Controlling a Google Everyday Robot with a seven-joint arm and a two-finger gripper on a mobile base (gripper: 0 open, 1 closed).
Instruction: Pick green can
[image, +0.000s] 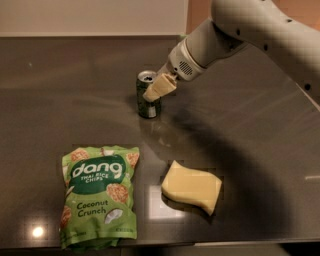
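The green can (148, 107) stands upright on the dark table, left of centre towards the back; it is dark green with a silver top and pull-tab. My gripper (153, 92) comes in from the upper right on the white arm (235, 30) and sits right at the can's upper half, overlapping its right side. Part of the can is hidden behind the gripper.
A light green "dang" chip bag (100, 195) lies flat at the front left. A yellow sponge (192, 186) lies at the front centre. The dark glossy table (60, 90) stretches to the wall at the back, and its front edge is near the bottom.
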